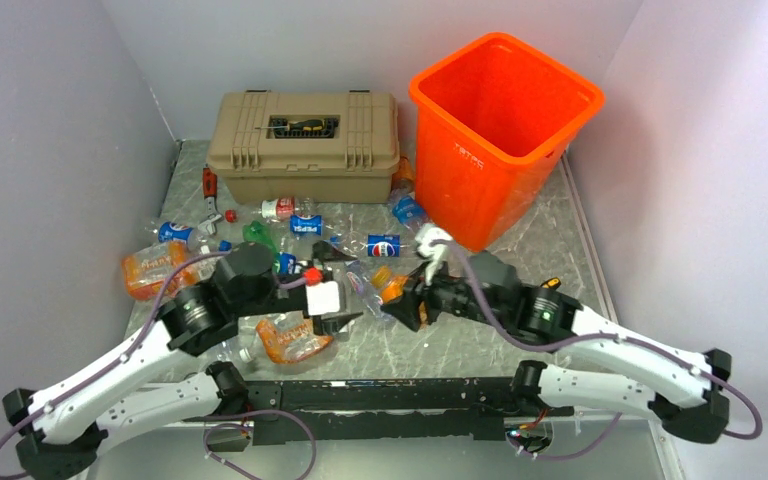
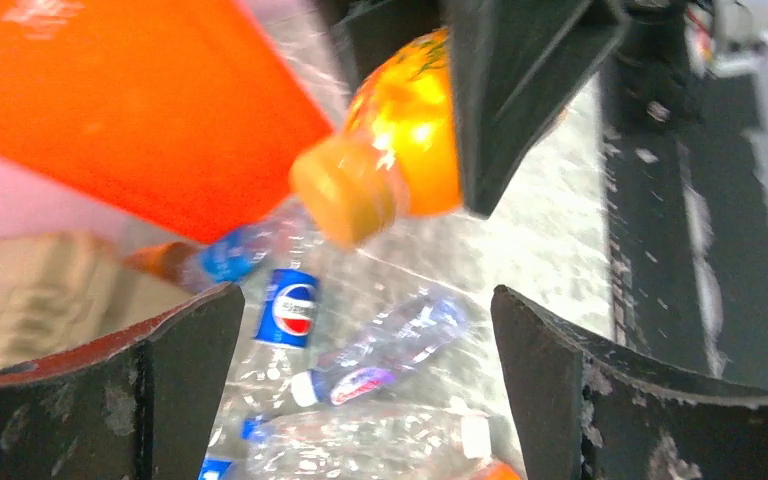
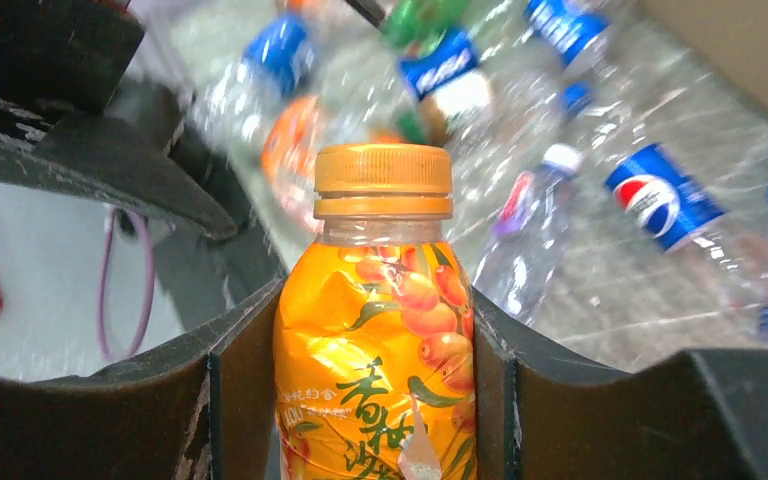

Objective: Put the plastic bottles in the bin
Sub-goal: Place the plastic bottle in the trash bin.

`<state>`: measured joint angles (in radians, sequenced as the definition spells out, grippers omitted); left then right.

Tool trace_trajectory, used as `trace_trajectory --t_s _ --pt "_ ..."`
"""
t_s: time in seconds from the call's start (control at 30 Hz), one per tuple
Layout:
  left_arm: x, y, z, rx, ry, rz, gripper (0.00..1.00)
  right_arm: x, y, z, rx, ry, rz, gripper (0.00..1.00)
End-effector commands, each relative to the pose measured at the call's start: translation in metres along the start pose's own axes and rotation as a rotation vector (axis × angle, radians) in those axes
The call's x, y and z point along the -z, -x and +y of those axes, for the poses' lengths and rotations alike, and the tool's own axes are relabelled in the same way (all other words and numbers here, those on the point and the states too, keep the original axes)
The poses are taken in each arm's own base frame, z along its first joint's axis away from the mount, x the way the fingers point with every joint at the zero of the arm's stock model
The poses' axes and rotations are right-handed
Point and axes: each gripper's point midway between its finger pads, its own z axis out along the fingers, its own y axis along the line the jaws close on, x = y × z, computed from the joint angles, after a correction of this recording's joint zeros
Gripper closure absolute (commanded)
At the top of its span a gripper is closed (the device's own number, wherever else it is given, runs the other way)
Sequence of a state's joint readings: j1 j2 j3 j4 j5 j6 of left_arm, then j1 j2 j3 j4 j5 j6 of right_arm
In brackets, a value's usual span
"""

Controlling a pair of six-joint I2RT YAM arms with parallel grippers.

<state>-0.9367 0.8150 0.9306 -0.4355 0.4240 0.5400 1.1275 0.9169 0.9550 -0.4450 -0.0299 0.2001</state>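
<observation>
Across the cluttered tabletop (image 1: 560,262), the right hand (image 3: 375,312) clamps an orange bottle (image 3: 375,385); the empty, wide-open left hand (image 2: 360,310) nearby could knock it loose.

arms (image 1: 100,380): white shells, black joints | cables (image 1: 165,280): purple | fingers (image 2: 600,400): black, scuffed

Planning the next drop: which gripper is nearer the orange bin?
Right. The right gripper, shut on the small orange bottle, sits in front-left of the bin; the left gripper is open, farther left.

Toolbox (image 1: 305,145) and bottles (image 1: 384,245) crowd bin (image 1: 470,180); mouth open.
</observation>
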Motion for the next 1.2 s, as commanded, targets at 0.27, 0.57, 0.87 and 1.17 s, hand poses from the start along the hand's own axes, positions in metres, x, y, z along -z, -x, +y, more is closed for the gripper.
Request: trace_trajectory --t_s 0.27,0.57,0.87,1.17 --pt "0.013 0.101 0.036 0.59 0.113 -0.381 0.0 0.076 0.158 0.007 -0.241 0.143 -1.064 0.75" --pt "-0.011 0.113 0.016 0.671 -0.082 -0.455 0.0 0.082 0.16 0.026 -0.354 0.327 -1.133 0.74" --pt "-0.016 0.126 0.008 0.693 -0.185 -0.514 0.12 0.084 0.155 0.026 -0.401 0.358 -1.137 0.74" --pt "-0.03 0.126 0.009 0.722 -0.229 -0.487 0.25 0.078 0.151 0.023 -0.409 0.344 -1.118 0.74"
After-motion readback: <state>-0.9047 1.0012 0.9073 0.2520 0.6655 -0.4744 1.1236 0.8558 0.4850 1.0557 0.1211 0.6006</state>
